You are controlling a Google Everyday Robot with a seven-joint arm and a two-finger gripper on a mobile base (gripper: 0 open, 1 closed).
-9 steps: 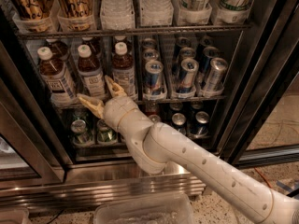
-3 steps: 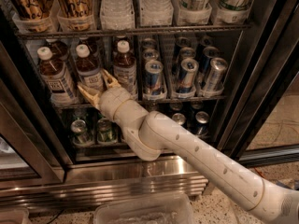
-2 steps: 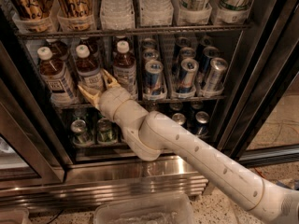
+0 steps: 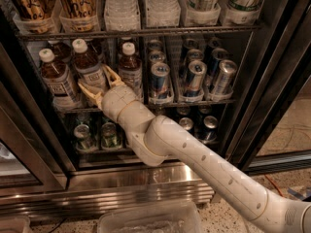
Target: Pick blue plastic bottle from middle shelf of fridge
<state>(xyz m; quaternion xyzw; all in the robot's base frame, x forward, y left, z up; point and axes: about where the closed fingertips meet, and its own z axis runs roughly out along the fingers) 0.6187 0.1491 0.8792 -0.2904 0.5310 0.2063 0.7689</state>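
Observation:
Three blue plastic bottles with white caps and dark drink stand at the left of the middle shelf (image 4: pixel 194 102) of the fridge (image 4: pixel 272 72). My gripper (image 4: pixel 100 83) is closed at the lower part of the middle bottle (image 4: pixel 89 64). One finger (image 4: pixel 89 90) lies at the bottle's lower left, the other (image 4: pixel 112 74) at its right, between it and the right bottle (image 4: pixel 130 68). The left bottle (image 4: pixel 54 79) stands apart from the fingers. The middle bottle's base is hidden behind the gripper.
Blue-and-silver cans (image 4: pixel 159 81) fill the right of the middle shelf. Larger bottles and cans stand on the shelf above (image 4: pixel 146 32). Green cans (image 4: pixel 83 136) sit on the shelf below. A stainless base (image 4: pixel 121 188) and a clear plastic bin (image 4: pixel 150 220) lie below the arm.
Since three seconds ago my gripper has risen and reached in to the middle bottle. It has also closed, and over the last second it has moved upward.

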